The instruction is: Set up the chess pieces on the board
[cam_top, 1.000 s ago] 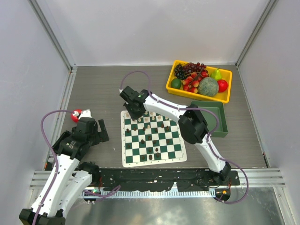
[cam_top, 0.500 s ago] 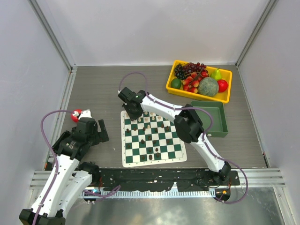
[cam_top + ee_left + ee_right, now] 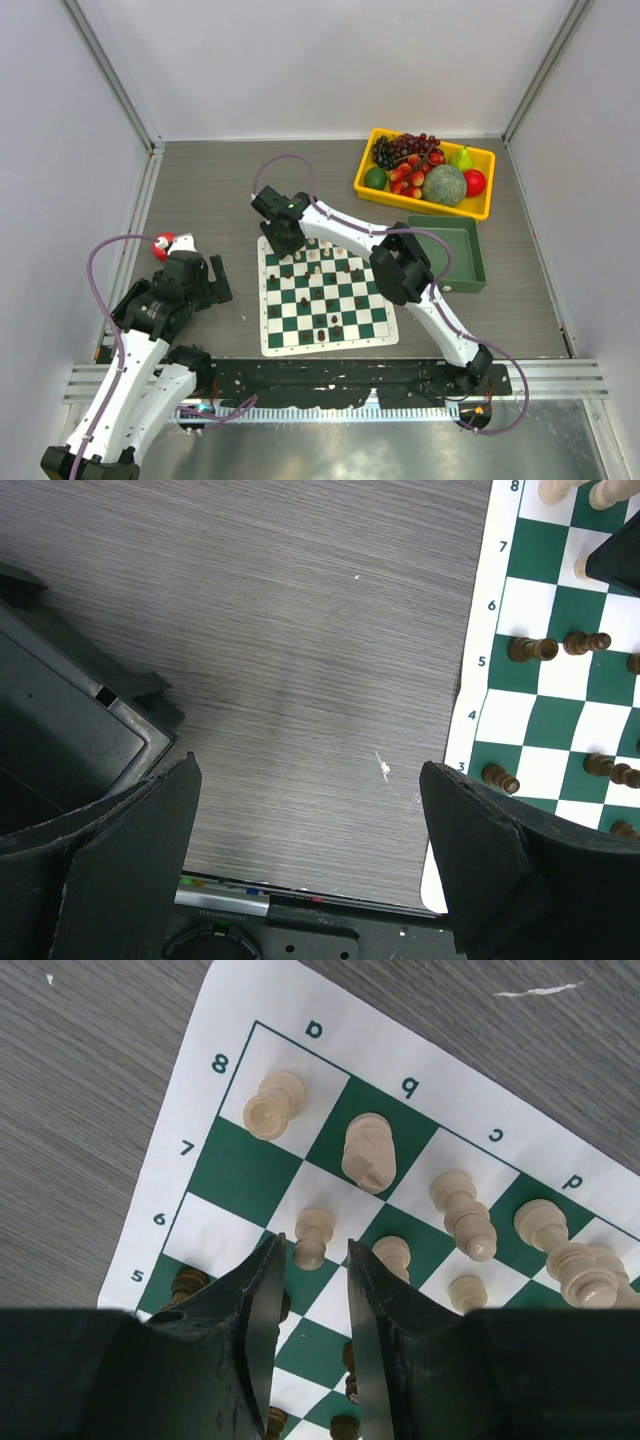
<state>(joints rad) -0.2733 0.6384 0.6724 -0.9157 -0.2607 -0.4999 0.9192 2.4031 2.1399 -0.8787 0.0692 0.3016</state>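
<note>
Crowding right hand (image 3: 313,1253): cream chess pieces (image 3: 368,1152)

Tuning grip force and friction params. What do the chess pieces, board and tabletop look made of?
Cream pieces: likely pale wood or wood-look plastic, matte, with smooth turned shapes.
Dark pieces: brown with a slight sheen, possibly stained wood.
Board: thin mat, maybe vinyl, with printed green checks and labels, lying flat.
Tabletop: looks like grey wood-grain laminate, matte, with fine streaked lines.

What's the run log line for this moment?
Left claw: open over grey wood-grain tabletop | Right claw: narrowly open over a8 corner of green-and-white checked chess mat, cream wooden pawn at tips | Setup: unfinished
</note>
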